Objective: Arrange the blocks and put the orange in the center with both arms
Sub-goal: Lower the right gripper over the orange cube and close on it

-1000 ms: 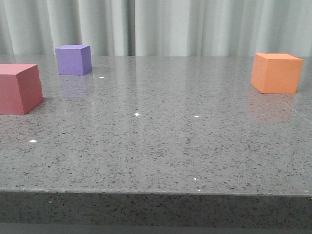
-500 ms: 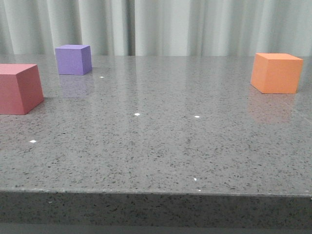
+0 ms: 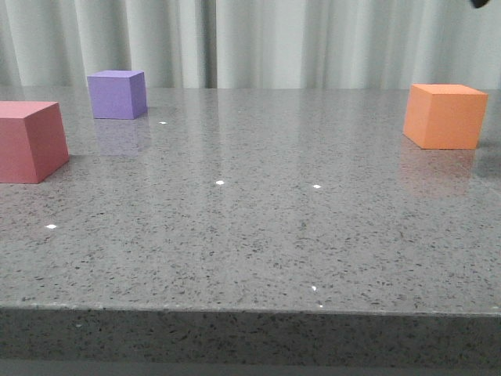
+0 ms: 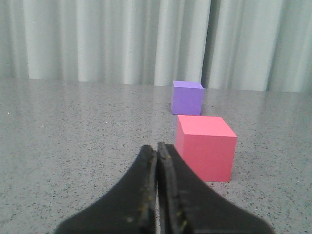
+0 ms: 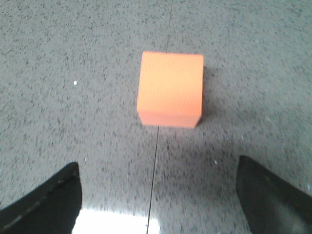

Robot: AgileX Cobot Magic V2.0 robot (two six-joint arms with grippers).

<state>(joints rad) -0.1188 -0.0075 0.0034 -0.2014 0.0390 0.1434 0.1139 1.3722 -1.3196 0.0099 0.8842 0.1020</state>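
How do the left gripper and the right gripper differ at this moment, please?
The left gripper has its fingers pressed together, while the right gripper is spread wide open. The left gripper sits low beside the pinkish-red cube, with the purple cube beyond it; the right gripper looks down on the orange cube. Both are black and hold nothing.

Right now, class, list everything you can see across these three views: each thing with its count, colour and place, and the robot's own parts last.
orange cube: one, orange, far right of the table, apart from the others.
purple cube: one, purple, back left, near the curtain.
pinkish-red cube: one, pinkish red, left edge, nearer the camera than the purple one.
table: one, grey speckled stone.
curtain: one, pale grey-green, behind the table.
left gripper: one, black, fingers together, low beside the pinkish-red cube, holding nothing.
right gripper: one, black, fingers spread wide, above the orange cube, not touching it.
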